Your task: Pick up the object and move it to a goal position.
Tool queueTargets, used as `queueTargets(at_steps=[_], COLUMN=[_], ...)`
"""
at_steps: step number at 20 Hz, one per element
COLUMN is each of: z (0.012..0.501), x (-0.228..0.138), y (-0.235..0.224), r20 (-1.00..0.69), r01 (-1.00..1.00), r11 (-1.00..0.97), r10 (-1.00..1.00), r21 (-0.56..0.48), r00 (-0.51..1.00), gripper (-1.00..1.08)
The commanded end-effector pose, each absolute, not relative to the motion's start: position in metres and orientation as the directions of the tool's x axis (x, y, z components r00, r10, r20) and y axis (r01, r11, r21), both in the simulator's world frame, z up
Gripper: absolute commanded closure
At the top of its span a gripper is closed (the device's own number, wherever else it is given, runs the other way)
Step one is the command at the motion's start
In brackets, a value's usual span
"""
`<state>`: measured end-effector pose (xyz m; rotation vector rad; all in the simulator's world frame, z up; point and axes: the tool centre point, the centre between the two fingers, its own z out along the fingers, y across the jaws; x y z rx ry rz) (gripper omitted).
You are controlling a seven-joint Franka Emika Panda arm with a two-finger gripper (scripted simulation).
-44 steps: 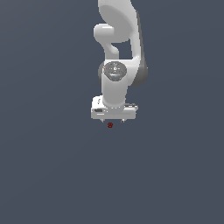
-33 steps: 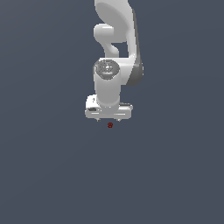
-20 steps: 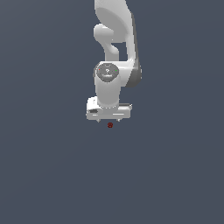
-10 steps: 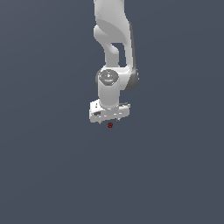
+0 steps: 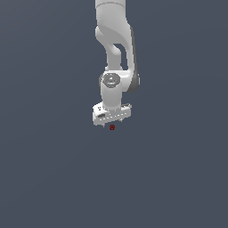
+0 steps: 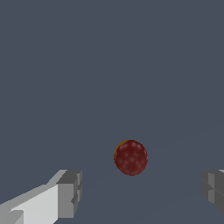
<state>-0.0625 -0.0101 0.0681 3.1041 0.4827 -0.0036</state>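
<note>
The hand hangs wide open just above the object, which lies on the plain grey desk far from any visible edge; being small and round, it may well roll or squirt free if the fingers close off-centre. Both views show the object sitting between the two spread fingertips, and the exterior view also shows the arm's upright pose over it.

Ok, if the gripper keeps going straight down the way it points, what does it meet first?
Probably the dark red ball: it lies between the open gripper's fingers, untouched. Depth to the grey surface is unclear.
</note>
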Motion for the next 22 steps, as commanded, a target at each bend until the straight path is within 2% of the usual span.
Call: queueTargets(at_steps=[1, 20, 21, 22], z=[0.067, 0.017, 0.017, 0.017], x=[-0.063, -0.064, -0.064, -0.064], y=[-0.01, -0.01, -0.01, -0.01], r20=[0.0, 0.0, 0.0, 0.0], r01=[0.31, 0.31, 0.31, 0.31], r11=[-0.951, -0.951, -0.951, -0.951], r10=[0.31, 0.31, 0.31, 0.31], r21=[0.0, 0.0, 0.0, 0.0], r00=[0.951, 0.951, 0.951, 0.951], gripper=[-0.92, -0.92, 1.08, 1.08])
